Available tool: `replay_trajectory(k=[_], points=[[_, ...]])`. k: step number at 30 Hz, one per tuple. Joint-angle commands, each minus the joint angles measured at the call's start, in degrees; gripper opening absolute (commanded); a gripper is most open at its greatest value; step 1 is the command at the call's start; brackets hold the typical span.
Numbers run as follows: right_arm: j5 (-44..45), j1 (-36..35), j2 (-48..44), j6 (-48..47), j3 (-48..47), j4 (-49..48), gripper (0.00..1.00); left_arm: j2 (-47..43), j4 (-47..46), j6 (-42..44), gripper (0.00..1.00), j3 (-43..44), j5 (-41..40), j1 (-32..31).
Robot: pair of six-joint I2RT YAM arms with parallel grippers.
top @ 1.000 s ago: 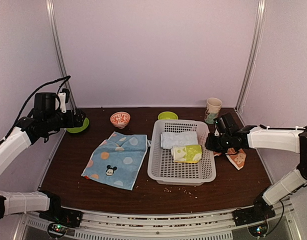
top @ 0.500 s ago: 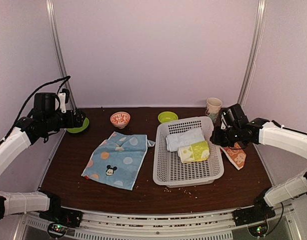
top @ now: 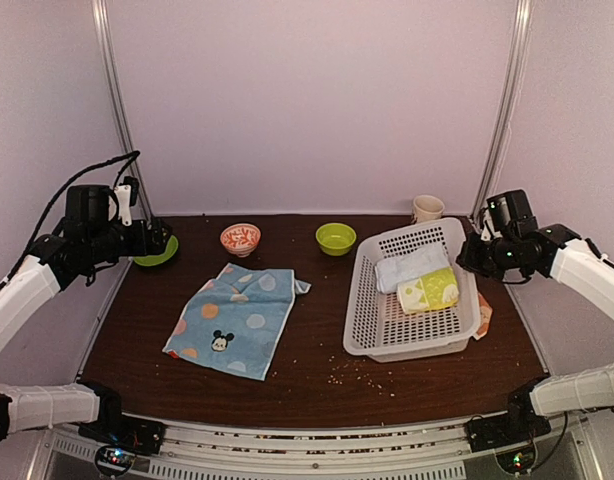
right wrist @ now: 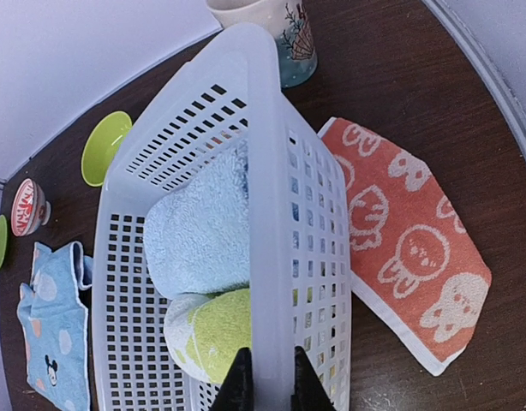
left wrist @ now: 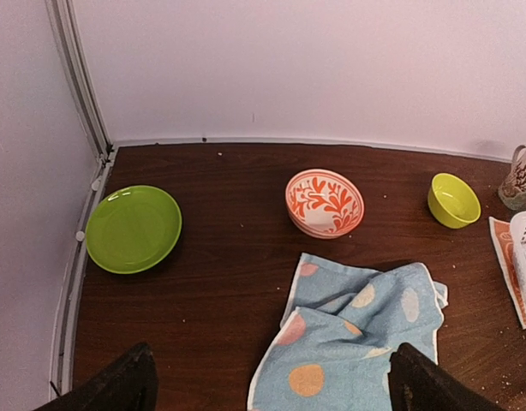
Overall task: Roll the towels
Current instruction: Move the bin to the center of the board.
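Note:
The light blue dotted towel with a Mickey head [top: 234, 318] lies spread flat at the table's left centre; its far part shows in the left wrist view [left wrist: 361, 338]. The orange bunny towel [right wrist: 402, 244] lies flat on the table, partly under the basket; only a sliver shows from above [top: 484, 316]. My right gripper [right wrist: 270, 381] is shut on the right rim of the white basket [right wrist: 267, 214] and holds that side tilted up [top: 468, 268]. My left gripper [left wrist: 267, 394] is open and empty, high above the far left of the table.
The basket [top: 372, 310] holds a pale blue-white roll [top: 412, 268] and a yellow-green roll [top: 429, 291]. A green plate [top: 155, 250], an orange patterned bowl [top: 240, 238], a green bowl [top: 335, 237] and a cup [top: 427, 208] stand along the back.
My right gripper has dragged the basket to the right and tipped its right side up; the rolls slid with it. The left arm and the blue towel have not moved.

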State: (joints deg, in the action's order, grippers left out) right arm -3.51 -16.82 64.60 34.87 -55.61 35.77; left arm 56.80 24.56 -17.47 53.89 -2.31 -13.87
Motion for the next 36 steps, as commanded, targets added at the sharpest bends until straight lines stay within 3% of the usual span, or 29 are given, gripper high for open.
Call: replay_trajectory(k=[1,6,17,28,36], points=[[-6.75,0.48,-2.46,1.28,2.19,-5.92,0.00,-0.74,-1.01,-0.45,0.95,1.13,1.24,0.45],[-10.26,-1.38,-3.67,7.28,6.49,-12.47,0.00,-0.37,-1.04,-0.61,0.96,1.16,1.62,0.47],[-3.35,-7.54,2.90,16.64,13.00,-26.44,0.00,-0.50,-1.00,-0.98,0.96,0.85,1.76,0.47],[-2.46,-9.64,16.26,18.24,10.75,-34.35,0.00,0.14,-1.02,-1.03,0.96,0.88,2.47,0.47],[-2.39,-11.33,19.85,15.75,7.50,-34.13,0.00,0.91,-1.00,-0.72,0.96,1.08,2.09,0.45]])
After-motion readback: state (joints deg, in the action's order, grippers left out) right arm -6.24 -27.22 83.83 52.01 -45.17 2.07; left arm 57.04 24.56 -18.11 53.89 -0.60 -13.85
